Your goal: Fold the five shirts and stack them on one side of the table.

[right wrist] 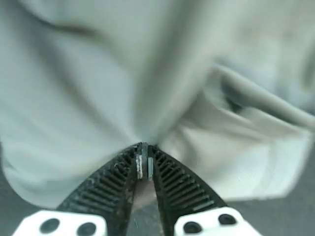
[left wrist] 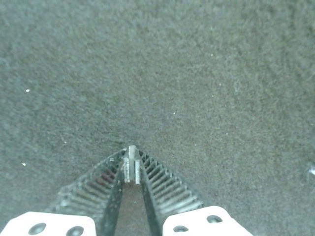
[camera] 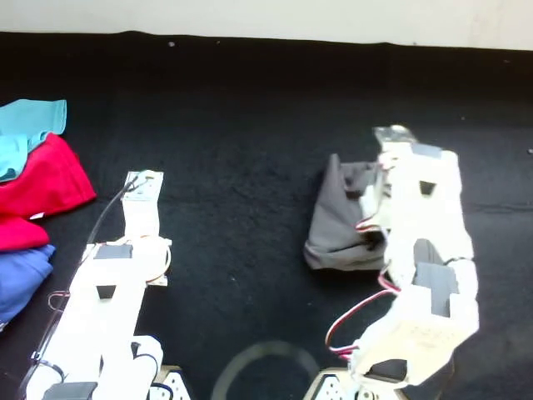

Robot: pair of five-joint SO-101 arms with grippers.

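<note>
Black cloth (camera: 250, 108) is spread over the table, with a pale wall (camera: 333, 17) along the upper edge of the frame.

Right gripper (right wrist: 142, 158): the toothed fingers are closed tip to tip against the grey shirt (camera: 341, 221). Whether cloth is pinched between them cannot be told.

Left gripper (left wrist: 130, 162): it is closed on nothing and held over bare cloth.

Grey shirt: it is placed right of centre in the high view as a folded bundle. Its long axis runs up and down the frame, and its narrower end is pointed toward the upper edge.

Right arm (camera: 425, 250): it is bent up from the lower right and overlaps the shirt's right side.

Left arm (camera: 117, 283): it is stretched from the lower left toward the upper frame.

Creases and a hem are shown in the right wrist view. In the high view a teal shirt (camera: 29, 125), a red shirt (camera: 46, 187) and a blue shirt (camera: 21, 279) are shown heaped at the left edge.
</note>
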